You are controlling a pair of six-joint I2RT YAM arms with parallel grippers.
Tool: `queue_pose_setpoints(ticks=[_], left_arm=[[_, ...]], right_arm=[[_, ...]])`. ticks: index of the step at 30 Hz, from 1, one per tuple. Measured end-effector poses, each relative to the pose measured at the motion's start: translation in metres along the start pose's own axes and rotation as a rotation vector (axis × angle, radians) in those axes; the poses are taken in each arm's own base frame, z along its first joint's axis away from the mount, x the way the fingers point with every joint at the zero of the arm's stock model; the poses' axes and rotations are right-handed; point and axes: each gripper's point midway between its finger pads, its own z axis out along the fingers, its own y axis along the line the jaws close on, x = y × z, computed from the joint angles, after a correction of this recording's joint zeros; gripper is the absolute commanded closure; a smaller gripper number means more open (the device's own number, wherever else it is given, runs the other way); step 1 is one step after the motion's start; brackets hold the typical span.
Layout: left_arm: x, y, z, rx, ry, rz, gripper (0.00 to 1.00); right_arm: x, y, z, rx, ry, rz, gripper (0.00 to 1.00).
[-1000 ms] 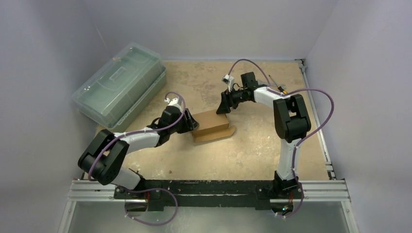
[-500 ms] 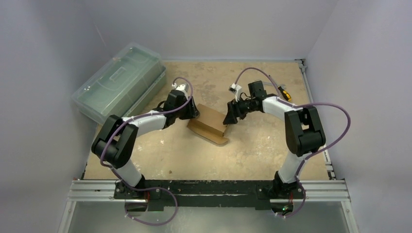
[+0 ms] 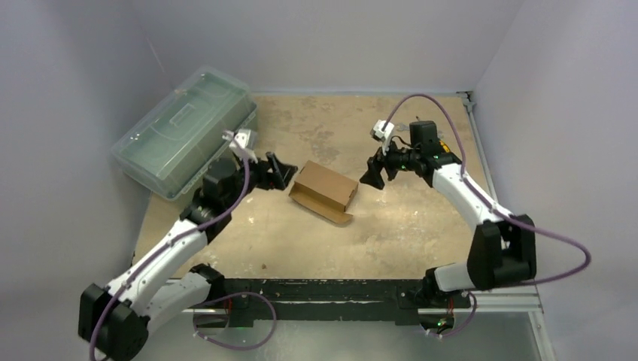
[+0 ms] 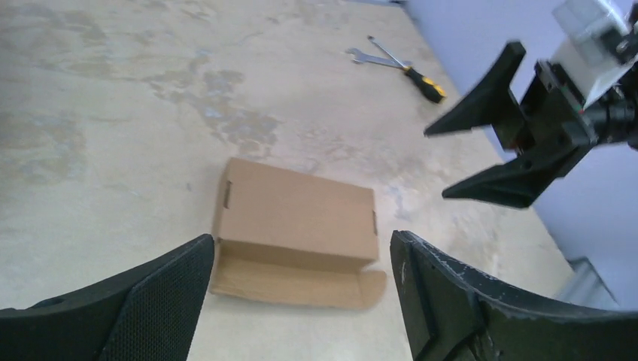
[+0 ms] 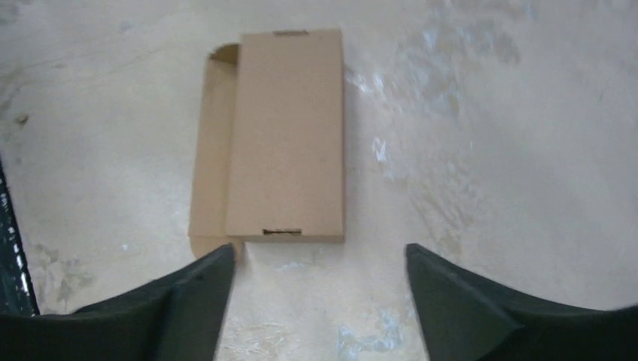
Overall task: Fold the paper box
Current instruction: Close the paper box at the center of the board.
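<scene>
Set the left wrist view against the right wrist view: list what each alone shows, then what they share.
Left wrist only: the open left gripper, plus a screwdriver and wrench far back on the table. Right wrist only: a near top-down look at the paper box, and a dark strip at the left edge that I cannot identify. Both: the open right gripper, and the box lying on the table, one long flap spread out, nothing touching it.
</scene>
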Motion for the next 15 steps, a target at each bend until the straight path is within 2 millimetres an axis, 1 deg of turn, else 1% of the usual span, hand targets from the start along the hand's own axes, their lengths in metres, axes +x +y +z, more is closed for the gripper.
queue_pose_setpoints(ticks=[1, 2, 4, 6, 7, 8, 9, 11, 14, 15], left_arm=[[0.006, -0.002, -0.007, 0.028, -0.01, -0.009, 0.16], [0.015, -0.006, -0.014, 0.07, -0.025, -0.024, 0.18], [0.046, -0.009, -0.017, 0.131, 0.015, -0.068, 0.2], [0.076, -0.014, -0.016, 0.164, 0.097, -0.096, 0.19], [0.086, -0.019, -0.017, 0.177, 0.124, -0.09, 0.19], [0.094, -0.03, -0.018, 0.198, 0.143, -0.066, 0.19], [0.1, -0.047, -0.022, 0.241, 0.149, -0.03, 0.19], [0.113, -0.083, -0.032, 0.335, 0.159, 0.057, 0.19], [0.131, -0.119, -0.044, 0.424, 0.13, 0.198, 0.19], [0.137, -0.124, -0.044, 0.432, 0.116, 0.238, 0.19]], right_arm=[[-0.006, 0.005, -0.006, -0.006, -0.021, -0.043, 0.02], [-0.013, 0.012, -0.012, -0.023, -0.054, -0.105, 0.01], [-0.023, 0.032, -0.023, -0.075, -0.123, -0.207, 0.01], [-0.029, 0.054, -0.027, -0.166, -0.192, -0.252, 0.01], [-0.03, 0.062, -0.028, -0.208, -0.212, -0.258, 0.01], [-0.031, 0.069, -0.027, -0.26, -0.228, -0.258, 0.01], [-0.029, 0.073, -0.024, -0.299, -0.229, -0.26, 0.01], [-0.023, 0.071, -0.017, -0.343, -0.196, -0.235, 0.01], [-0.013, 0.054, -0.004, -0.307, -0.133, -0.187, 0.01], [-0.008, 0.047, 0.0, -0.28, -0.106, -0.168, 0.01]])
